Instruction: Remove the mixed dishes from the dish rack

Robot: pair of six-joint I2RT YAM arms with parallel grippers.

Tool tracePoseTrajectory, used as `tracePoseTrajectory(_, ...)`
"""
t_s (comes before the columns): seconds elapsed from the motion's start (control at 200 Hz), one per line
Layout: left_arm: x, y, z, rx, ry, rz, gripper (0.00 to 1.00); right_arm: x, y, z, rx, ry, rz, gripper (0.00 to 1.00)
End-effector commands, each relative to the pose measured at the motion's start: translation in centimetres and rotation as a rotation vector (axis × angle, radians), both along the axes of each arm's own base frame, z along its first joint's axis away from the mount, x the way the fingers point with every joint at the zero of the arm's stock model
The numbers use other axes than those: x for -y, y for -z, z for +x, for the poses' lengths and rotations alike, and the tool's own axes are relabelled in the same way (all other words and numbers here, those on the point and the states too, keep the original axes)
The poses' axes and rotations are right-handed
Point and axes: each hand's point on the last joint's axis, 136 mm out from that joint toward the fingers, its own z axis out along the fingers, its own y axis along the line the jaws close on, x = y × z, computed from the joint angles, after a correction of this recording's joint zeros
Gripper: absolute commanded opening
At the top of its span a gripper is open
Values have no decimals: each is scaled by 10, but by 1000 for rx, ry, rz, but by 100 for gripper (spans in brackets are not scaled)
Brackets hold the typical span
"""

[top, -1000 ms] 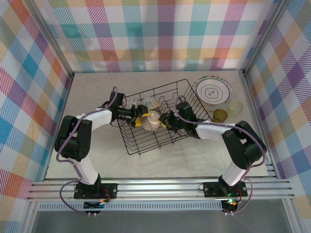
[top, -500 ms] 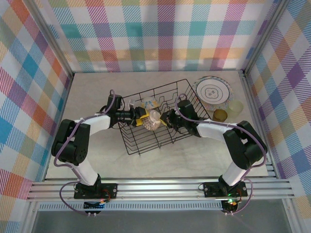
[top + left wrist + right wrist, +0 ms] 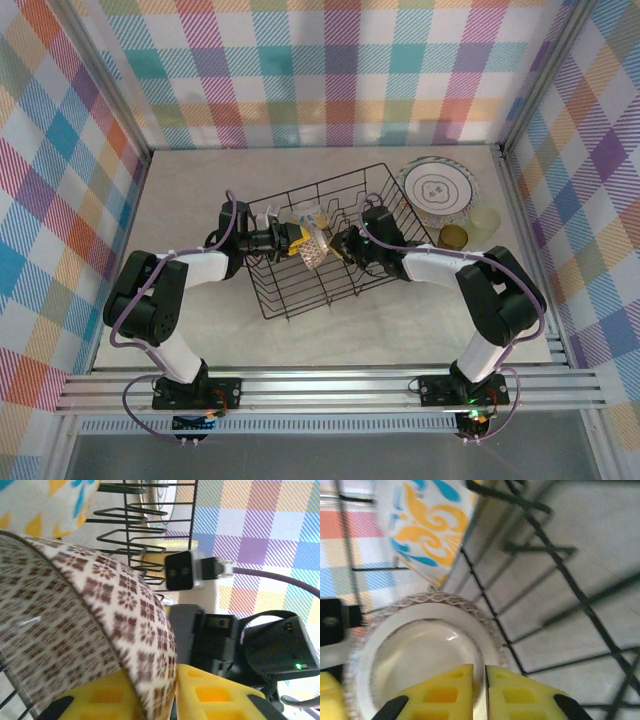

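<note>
We clamp our left gripper (image 3: 170, 680) and right gripper (image 3: 480, 672) onto opposite sides of the brown-patterned bowl (image 3: 75, 630) over the dish rack (image 3: 320, 297).

Brown-patterned bowl (image 3: 314, 248) tipped on edge inside black wire dish rack (image 3: 296, 292), beside blue-and-yellow bowl (image 3: 308, 213)

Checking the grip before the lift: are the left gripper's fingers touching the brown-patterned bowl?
Touching. The left wrist view shows the rim of the brown-patterned bowl pinched between the yellow fingers of the left gripper, one pressed against each side.
</note>
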Motion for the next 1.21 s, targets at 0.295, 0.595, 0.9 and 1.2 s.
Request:
tracePoseTrajectory(0.295,-2,-4,-7,-17,-38,-43,5,49,60,-50,-245,33,-250,16)
tracePoseTrajectory(0.595,0,-52,-6,57,-41,-134,0,55,23,-41,-156,22,-279,18)
tracePoseTrajectory(0.9,3,-134,-1,240,-16,-145,0,50,-13,-27,-55,-46,-308,25)
tracePoseTrajectory(1.2,-40,-166,-3,370,-41,388,0,52,-51,-29,64,-136,-355,38)
